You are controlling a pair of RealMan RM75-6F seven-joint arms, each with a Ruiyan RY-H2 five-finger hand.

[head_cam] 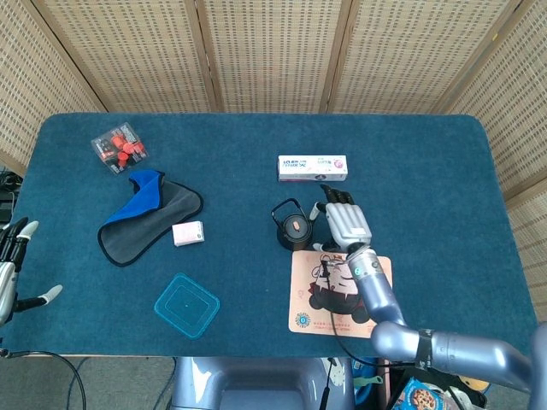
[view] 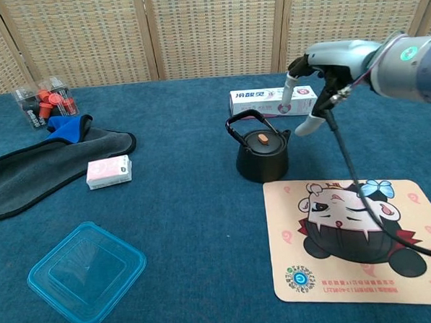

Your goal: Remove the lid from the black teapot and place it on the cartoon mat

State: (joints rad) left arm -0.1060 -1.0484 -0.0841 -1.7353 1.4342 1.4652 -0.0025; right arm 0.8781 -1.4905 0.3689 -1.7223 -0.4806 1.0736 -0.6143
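Observation:
The black teapot (head_cam: 293,226) (view: 260,153) stands just behind the cartoon mat (head_cam: 344,299) (view: 364,240). Its lid with the orange knob (view: 263,138) sits on the pot, and the handle is tilted to the left. My right hand (head_cam: 344,224) (view: 319,68) hovers open above and to the right of the teapot, fingers spread, touching nothing. My left hand (head_cam: 10,269) is open at the table's left front edge, seen only in the head view.
A white toothpaste box (head_cam: 312,166) lies behind the teapot. To the left are a grey and blue cloth (head_cam: 145,213), a small pink-white packet (head_cam: 188,233), a blue plastic container lid (head_cam: 186,305) and a clear box of red items (head_cam: 120,148).

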